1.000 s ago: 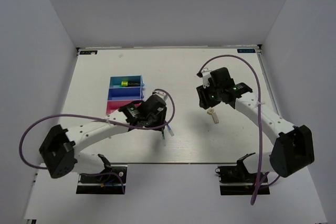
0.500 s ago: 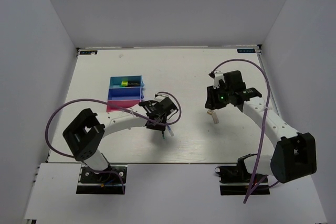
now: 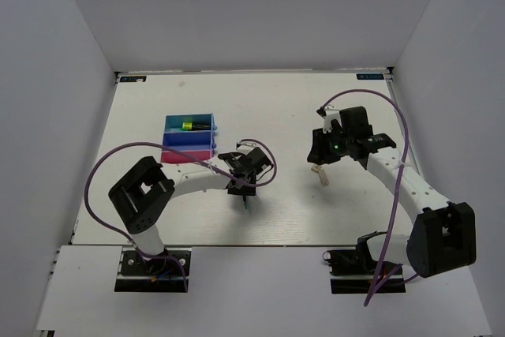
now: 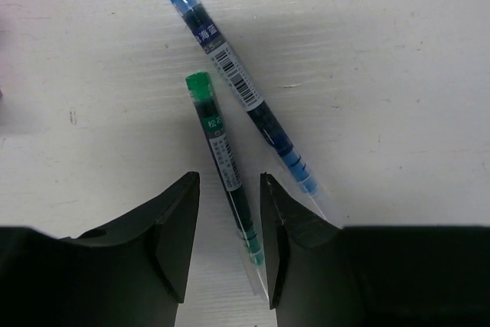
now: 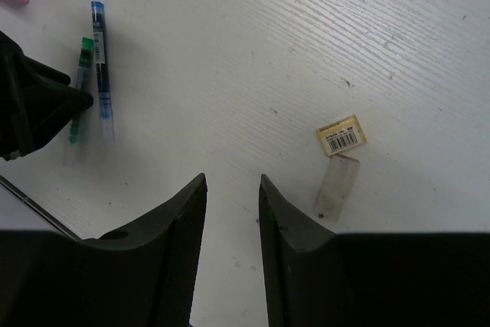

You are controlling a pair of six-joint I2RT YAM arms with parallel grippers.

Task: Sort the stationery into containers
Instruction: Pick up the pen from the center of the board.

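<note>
Straddling green pen (image 4: 214, 132), left hand (image 4: 227, 189) points down, spread apart.

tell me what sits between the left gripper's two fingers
The green pen lies between the open fingers of the left gripper, unclamped; the left wrist view shows it.

Robot lab, white booth walls (image 3: 71, 37), table (image 3: 276, 100)

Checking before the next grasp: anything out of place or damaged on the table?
Nothing spilled. One oddity: a pale translucent strip lies right beside the cream piece, as if a sleeve had slipped off it. Cannot tell whether that is damage.
</note>
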